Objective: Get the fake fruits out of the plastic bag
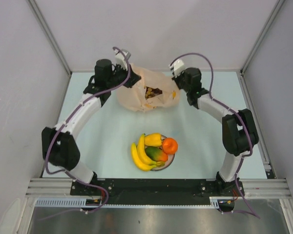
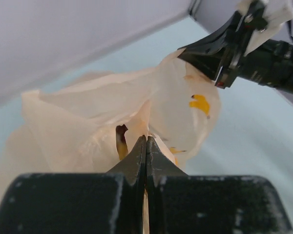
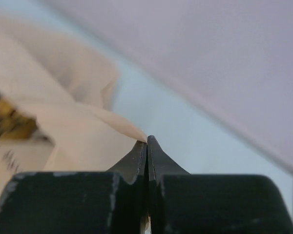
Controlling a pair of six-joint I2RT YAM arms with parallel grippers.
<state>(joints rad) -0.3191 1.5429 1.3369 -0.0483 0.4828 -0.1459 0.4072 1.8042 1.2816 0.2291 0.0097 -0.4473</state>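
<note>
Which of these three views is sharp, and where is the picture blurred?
Top external: sharp and evenly lit, the fake fruits clear. Left wrist: the plastic bag fairly sharp. Right wrist: the bag blurred at the left; only the right hand looks sharp.

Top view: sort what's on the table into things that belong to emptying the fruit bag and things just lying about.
Job: plastic bag, pinched by left fingers and right fingers; dark fruit inside it; banana bunch, yellow pepper, orange, mango, already out.
Lying about: white plate, unnamed by the task, though it holds the removed fruits.
</note>
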